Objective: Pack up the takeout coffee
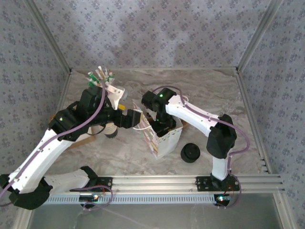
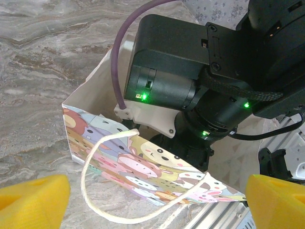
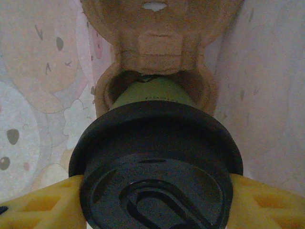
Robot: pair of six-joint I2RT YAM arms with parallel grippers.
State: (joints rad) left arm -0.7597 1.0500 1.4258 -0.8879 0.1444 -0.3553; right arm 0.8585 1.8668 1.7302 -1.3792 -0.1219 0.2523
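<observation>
The takeout coffee, an olive-dark cup under a round black lid, stands inside the cartoon-printed paper bag. Its base sits in the ring of a brown cardboard cup carrier. My right gripper reaches down into the bag, its yellow fingers pressed against both sides of the lid. My left gripper hovers open just outside the bag's near wall. The white cord handle loops loosely between its fingers without touching them. In the top view the left gripper sits at the bag's left rim.
A pile of black lids lies right of the bag. A stack of pale-rimmed cups stands under the left arm, next to a brown cardboard piece. Green-and-white sticks stand at the back left. The right arm's wrist covers the bag's mouth.
</observation>
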